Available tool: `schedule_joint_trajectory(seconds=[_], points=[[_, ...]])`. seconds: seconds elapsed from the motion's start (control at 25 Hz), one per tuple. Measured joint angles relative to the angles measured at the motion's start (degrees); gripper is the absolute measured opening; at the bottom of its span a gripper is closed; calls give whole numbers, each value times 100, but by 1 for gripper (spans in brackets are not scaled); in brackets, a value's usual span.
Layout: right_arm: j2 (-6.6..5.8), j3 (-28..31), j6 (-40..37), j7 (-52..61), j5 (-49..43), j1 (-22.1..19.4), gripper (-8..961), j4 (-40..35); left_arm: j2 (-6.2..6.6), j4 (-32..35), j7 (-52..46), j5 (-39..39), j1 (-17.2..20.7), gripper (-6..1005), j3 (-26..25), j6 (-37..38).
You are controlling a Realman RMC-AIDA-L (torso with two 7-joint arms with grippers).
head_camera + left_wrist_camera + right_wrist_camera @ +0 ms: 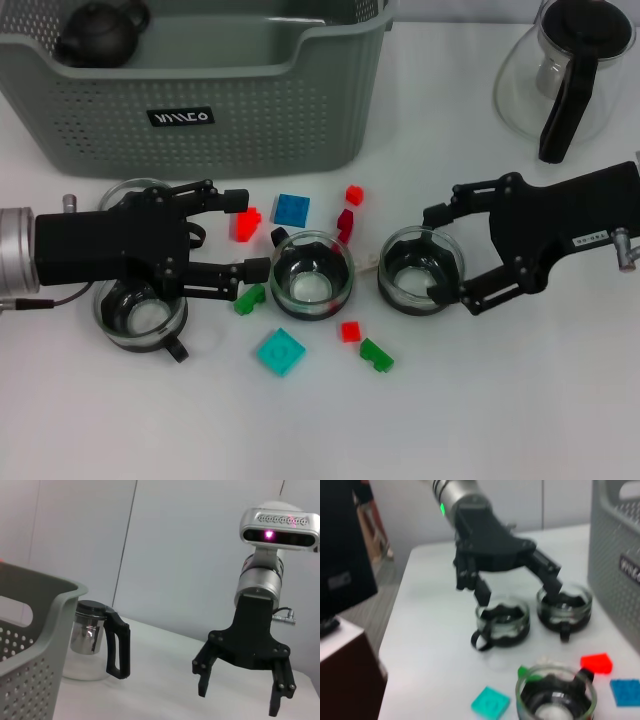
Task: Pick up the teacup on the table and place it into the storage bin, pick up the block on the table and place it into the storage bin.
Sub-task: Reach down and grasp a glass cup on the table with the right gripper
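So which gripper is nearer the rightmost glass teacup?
Right. The right gripper is open with its fingers above the rightmost glass teacup. The left gripper is open just short of the middle teacup, near the red block.

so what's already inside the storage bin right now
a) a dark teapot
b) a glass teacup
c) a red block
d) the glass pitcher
a: the head view shows a dark teapot in the back left corner of the bin, while the glass cups, the blocks and the pitcher are all out on the table.
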Motion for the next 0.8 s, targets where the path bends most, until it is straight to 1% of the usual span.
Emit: schedule_joint_trajectory(seconds=[0.24, 0.52, 0.68, 0.8], points=[[59, -544, 8, 516, -330, 168, 945, -331, -28, -4, 0, 0, 8, 933, 0, -62], [86, -1219, 231, 1212, -759, 504, 945, -352, -44, -9, 0, 0, 27, 933, 0, -70], [86, -1535, 343, 1538, -932, 624, 945, -353, -44, -9, 0, -3, 42, 932, -35, -77], [86, -1727, 482, 1595, -966, 636, 945, -354, -44, -11, 0, -24, 49, 932, -42, -84]])
